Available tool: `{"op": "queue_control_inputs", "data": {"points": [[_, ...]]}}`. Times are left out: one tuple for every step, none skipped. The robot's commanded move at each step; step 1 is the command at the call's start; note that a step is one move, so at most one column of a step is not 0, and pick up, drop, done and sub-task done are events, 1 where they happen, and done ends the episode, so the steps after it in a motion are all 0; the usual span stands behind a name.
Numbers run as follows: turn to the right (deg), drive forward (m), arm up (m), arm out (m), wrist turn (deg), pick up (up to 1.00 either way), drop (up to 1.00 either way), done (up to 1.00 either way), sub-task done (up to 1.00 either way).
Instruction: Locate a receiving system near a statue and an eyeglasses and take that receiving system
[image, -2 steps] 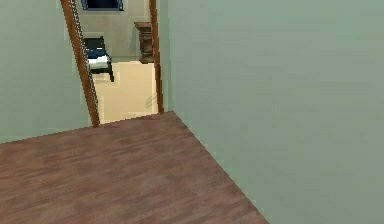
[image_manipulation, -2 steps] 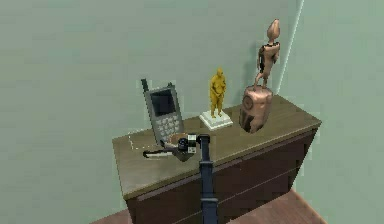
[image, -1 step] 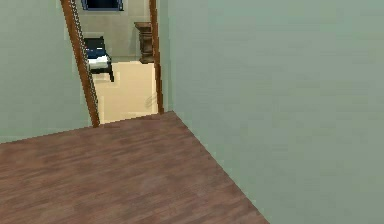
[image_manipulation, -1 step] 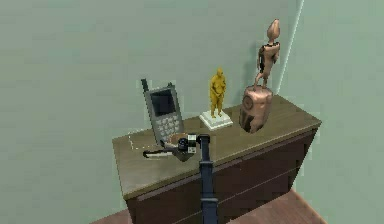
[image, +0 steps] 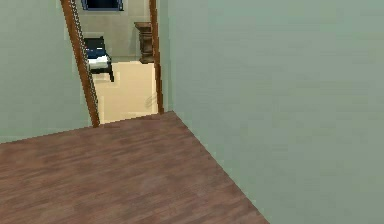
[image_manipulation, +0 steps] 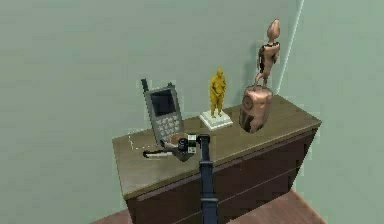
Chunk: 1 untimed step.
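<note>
One gold statue (image_manipulation: 217, 92) stands near the receiving system (image_manipulation: 163, 108).

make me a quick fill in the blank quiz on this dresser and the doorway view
1. The gold statue stands on a ___ base.
2. On the dresser, the handset is to the gold statue's ___ in the arm side view.
3. The doorway lies at the forward view's ___ side.
Missing words: white; left; left.
</note>
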Motion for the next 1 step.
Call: {"op": "queue_control_inputs", "data": {"points": [[0.0, 0.0, 0.0, 0.0, 0.0, 0.0, 0.0, 1.0, 0.0]]}}
